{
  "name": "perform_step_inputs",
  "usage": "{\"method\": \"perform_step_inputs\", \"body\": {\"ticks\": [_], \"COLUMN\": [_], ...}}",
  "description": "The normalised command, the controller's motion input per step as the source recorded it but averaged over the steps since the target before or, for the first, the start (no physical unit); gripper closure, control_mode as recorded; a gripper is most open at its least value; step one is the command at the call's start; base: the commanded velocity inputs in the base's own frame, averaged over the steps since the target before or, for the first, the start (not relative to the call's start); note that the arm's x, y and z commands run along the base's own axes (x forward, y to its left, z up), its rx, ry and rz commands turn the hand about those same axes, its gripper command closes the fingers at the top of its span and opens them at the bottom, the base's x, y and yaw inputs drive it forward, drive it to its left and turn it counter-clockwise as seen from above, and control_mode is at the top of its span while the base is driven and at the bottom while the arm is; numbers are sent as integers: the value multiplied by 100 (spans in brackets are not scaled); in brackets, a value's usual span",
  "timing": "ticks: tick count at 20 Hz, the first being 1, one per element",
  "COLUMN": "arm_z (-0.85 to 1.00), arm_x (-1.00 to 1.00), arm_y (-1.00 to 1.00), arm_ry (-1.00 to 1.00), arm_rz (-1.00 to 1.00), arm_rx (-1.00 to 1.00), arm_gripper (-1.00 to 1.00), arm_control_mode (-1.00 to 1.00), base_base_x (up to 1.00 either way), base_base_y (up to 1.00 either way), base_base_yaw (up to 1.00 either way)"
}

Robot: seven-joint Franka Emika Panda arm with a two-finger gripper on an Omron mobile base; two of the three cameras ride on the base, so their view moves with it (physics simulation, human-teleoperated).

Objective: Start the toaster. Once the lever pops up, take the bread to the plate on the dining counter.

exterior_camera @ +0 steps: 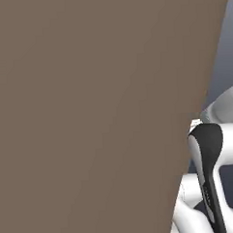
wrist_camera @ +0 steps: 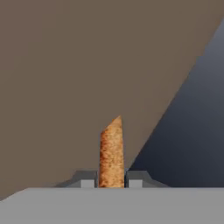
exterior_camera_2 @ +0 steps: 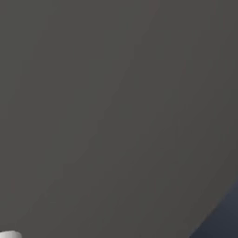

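Item 1, brown panel [exterior_camera: 89, 115]: flat, plain surface covering the left base view from the left edge across to a slanted edge that runs from 1 o'clock at the top down to 5 o'clock at the bottom. What it belongs to cannot be told.

Item 2, arm [exterior_camera: 207, 157]: white with a dark joint, just right of the panel's slanted edge at 4 o'clock; blue-grey open space lies beyond it.

Item 3, grey surface [exterior_camera_2: 116, 107]: dark and flat in the right base view, its edge cutting off a small blue-grey corner at 5 o'clock.

Item 4, bread [wrist_camera: 111, 153]: brown-crusted slice seen edge-on, upright at 6 o'clock in the hand view.

Item 5, gripper [wrist_camera: 112, 179]: fingers pressed against both faces of the bread, pinching it. Brown panel behind; open blue-grey room from 1 to 5 o'clock.
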Motion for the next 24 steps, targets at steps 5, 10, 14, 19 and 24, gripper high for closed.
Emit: {"method": "perform_step_inputs", "body": {"ticks": [5,10,14,19,24], "arm_z": [0,0,0,0,0], "arm_x": [0,0,0,0,0], "arm_y": [0,0,0,0,0], "arm_ry": [0,0,0,0,0], "arm_rz": [0,0,0,0,0], "arm_rx": [0,0,0,0,0], "arm_gripper": [100,100,100,100,100], "arm_control_mode": [100,100,100,100,100], "base_base_x": [100,100,100,100,100], "base_base_y": [-51,-59,-60,-58,-58], "base_base_yaw": [43,45,47,47,47]}}
